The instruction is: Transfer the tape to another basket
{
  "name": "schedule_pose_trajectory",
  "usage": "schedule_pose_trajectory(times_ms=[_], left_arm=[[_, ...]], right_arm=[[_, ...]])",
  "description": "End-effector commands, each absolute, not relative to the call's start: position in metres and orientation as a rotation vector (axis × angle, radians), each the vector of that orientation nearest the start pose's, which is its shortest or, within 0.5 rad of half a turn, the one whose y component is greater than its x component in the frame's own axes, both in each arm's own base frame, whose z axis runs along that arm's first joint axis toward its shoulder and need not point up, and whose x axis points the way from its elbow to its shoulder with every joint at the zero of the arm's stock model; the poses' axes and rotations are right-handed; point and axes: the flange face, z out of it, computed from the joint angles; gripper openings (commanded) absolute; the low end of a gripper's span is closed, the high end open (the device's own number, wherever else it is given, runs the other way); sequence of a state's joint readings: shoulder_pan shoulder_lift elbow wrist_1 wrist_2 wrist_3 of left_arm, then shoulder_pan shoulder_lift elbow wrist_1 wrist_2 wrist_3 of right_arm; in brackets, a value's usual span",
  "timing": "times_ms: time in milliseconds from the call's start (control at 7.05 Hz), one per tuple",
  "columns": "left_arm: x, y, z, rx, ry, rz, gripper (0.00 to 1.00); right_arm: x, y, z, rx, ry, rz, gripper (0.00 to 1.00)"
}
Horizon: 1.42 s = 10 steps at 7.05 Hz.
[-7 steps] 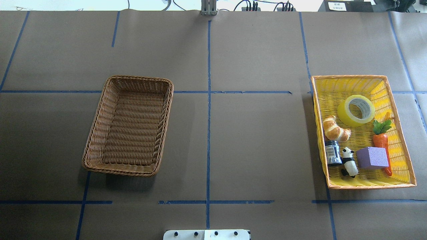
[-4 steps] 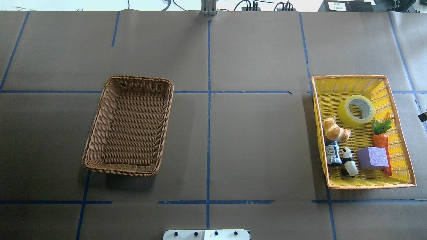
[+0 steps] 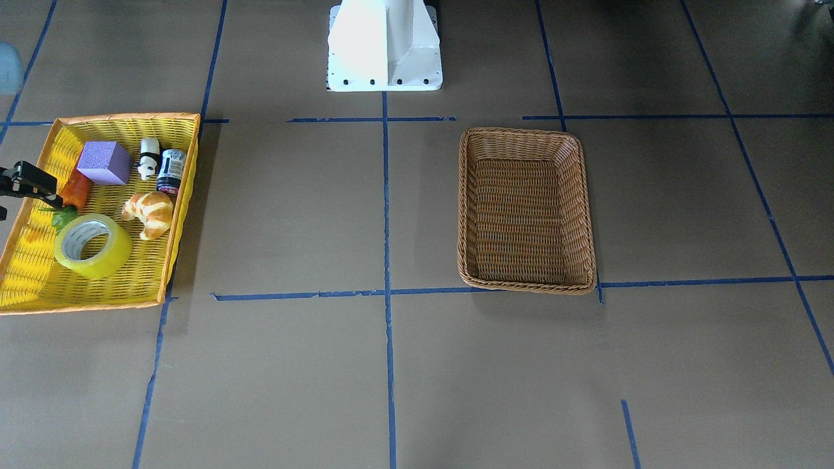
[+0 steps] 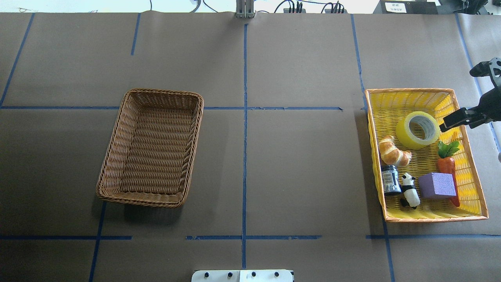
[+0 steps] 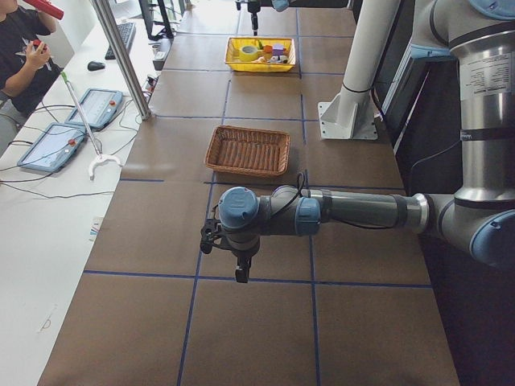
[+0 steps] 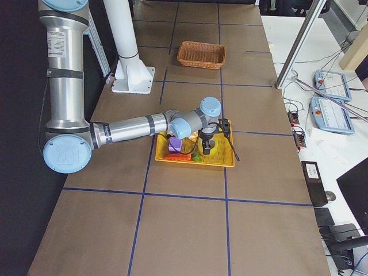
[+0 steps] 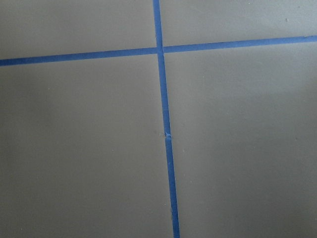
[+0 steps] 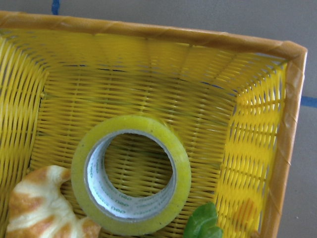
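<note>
1. Tape: yellow roll with a pale core, lying in the yellow basket, in the half farther from the robot. Its hole faces up with a slight tilt, and yellow weave shows through the core in the right wrist view
2. Nothing grips the tape; it rests on the basket floor
3. Croissant sits just beside the roll, towards the table centre. From the wrist camera the two look to be touching, but contact is not certain
4. The green leaves of the carrot lie just beside the roll on the other side, near the basket's outer wall
5. Nearer the robot in the same basket: purple block, panda figure, and a dark jar against the inner wall
6. Right gripper hangs over the yellow basket's outer rim, above the contents, with one black finger pointing at the roll. The other finger is not clear, but the jaws are wide open. Its camera looks straight down on the tape
7. Wicker basket: brown, with raised sides, on the robot's left half of the table, well apart from the yellow one
8. Left gripper: low over bare table past the wicker basket, seen only in the left side view, grip state cannot be told. Its camera shows a cross of blue lines
</note>
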<state>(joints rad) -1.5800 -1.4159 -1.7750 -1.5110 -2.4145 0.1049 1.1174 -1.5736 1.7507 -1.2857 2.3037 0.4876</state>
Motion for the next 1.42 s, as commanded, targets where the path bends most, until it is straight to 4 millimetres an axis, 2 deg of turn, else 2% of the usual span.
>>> schedule_pose_trajectory(times_ms=[0, 142, 284, 426, 852, 1135, 1277], left_arm=[[-0.063, -0.425, 0.628, 0.042, 0.843, 0.087, 1.00], [-0.063, -0.425, 0.627, 0.044, 0.843, 0.087, 1.00], [-0.063, -0.424, 0.624, 0.049, 0.843, 0.090, 1.00], [-0.063, -0.425, 0.622, 0.054, 0.842, 0.092, 1.00], [-0.063, -0.425, 0.623, 0.052, 0.842, 0.091, 1.00], [-0.063, -0.425, 0.623, 0.052, 0.842, 0.091, 1.00], [-0.063, -0.425, 0.622, 0.054, 0.842, 0.092, 1.00]], right_arm=[[-0.185, -0.499, 0.557, 0.077, -0.832, -0.155, 0.96], [-0.192, -0.506, 0.569, 0.091, -0.848, -0.148, 0.95], [-0.215, -0.499, 0.568, 0.074, -0.858, -0.154, 0.93], [-0.218, -0.500, 0.572, 0.066, -0.856, -0.155, 0.90], [-0.218, -0.500, 0.579, 0.062, -0.846, -0.158, 0.52], [-0.217, -0.500, 0.581, 0.059, -0.843, -0.153, 0.06], [-0.216, -0.500, 0.580, 0.059, -0.844, -0.151, 0.00]])
